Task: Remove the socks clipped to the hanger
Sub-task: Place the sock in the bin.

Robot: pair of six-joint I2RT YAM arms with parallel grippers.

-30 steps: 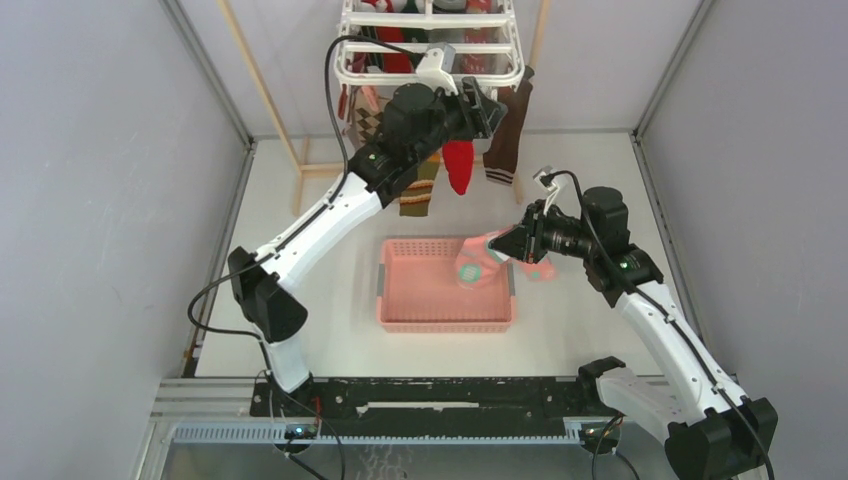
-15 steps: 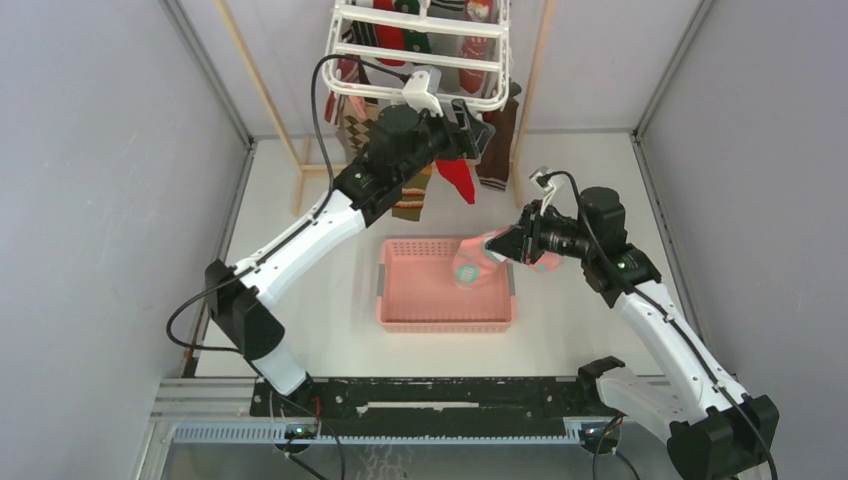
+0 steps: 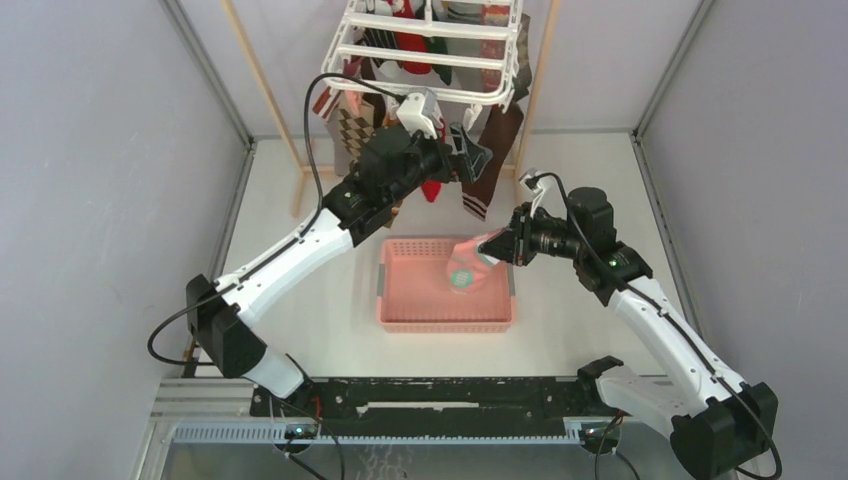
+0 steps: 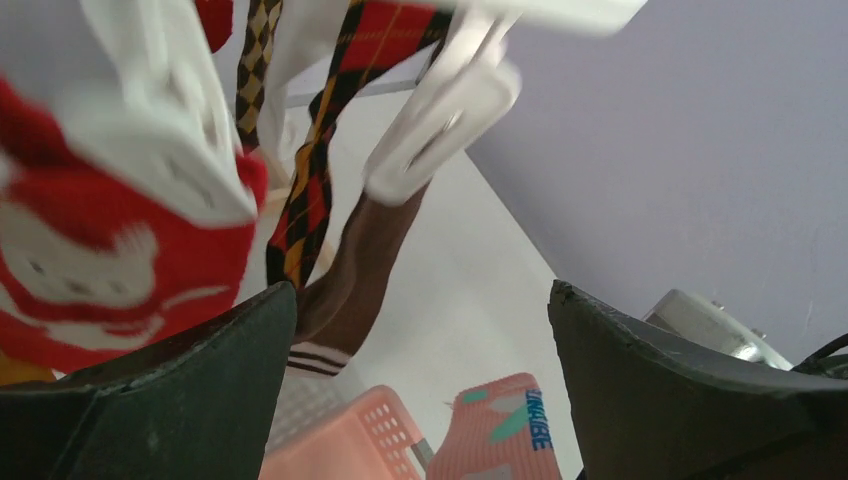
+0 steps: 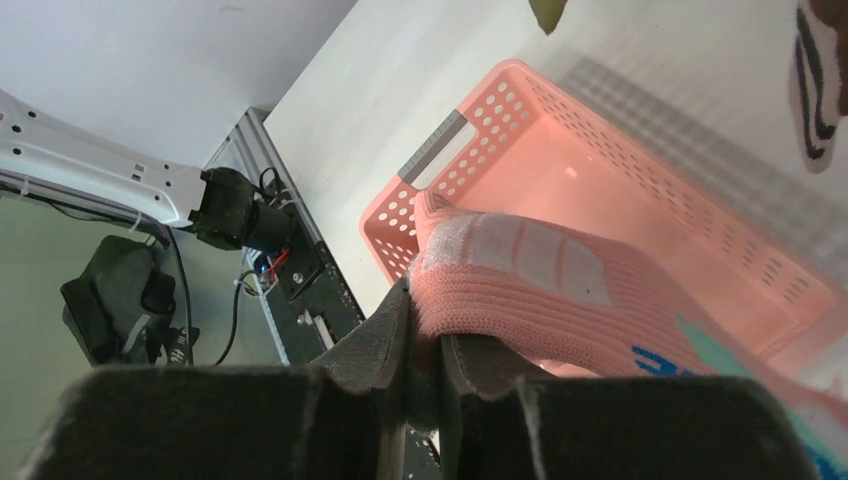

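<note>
Left gripper [image 3: 472,152]: fingers wide apart, at near edge of hanger [image 3: 430,24], among clipped socks [image 3: 492,160]. Right gripper [image 3: 490,250]: clamped on pink sock [image 3: 465,268] over far-right corner of pink basket [image 3: 445,325], well apart from left gripper.

The hanger [image 3: 460,60] is cut off at the top edge.

I see the hanger [image 3: 425,60] at the far middle, and the socks [image 3: 350,120] hang below it. My left gripper [image 3: 470,155] is just under its near edge, beside these socks. The basket [image 3: 445,325] lies on the table [image 3: 560,330], nearer to me. From its right, my right gripper [image 3: 490,250] has a single sock [image 3: 463,272] above the basket's far right part.
</note>
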